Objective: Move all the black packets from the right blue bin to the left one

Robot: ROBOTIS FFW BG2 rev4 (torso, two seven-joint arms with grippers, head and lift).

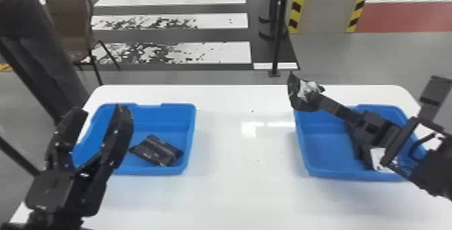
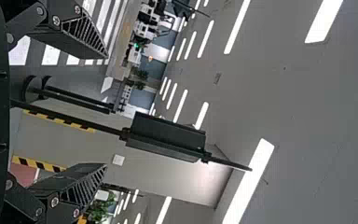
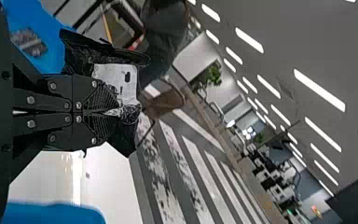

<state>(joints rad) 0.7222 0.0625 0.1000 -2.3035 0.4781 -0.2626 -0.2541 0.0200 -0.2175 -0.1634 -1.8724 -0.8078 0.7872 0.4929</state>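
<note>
Right end effector (image 1: pixel 323 103) grips black packet (image 1: pixel 300 99) — fingertips partly hidden.

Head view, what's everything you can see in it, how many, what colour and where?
table: one, white, foreground
left bin: one, blue, on table
right bin: one, blue, on table
loose packet: apparently one, black, inside left bin
held packet: one, black and whitish, above right bin's far left corner
chair: one, brown, beyond table, left
pole: one, black, beyond table
left hand: one, black, by left bin, open
right hand: one, black, gripping held packet
</note>
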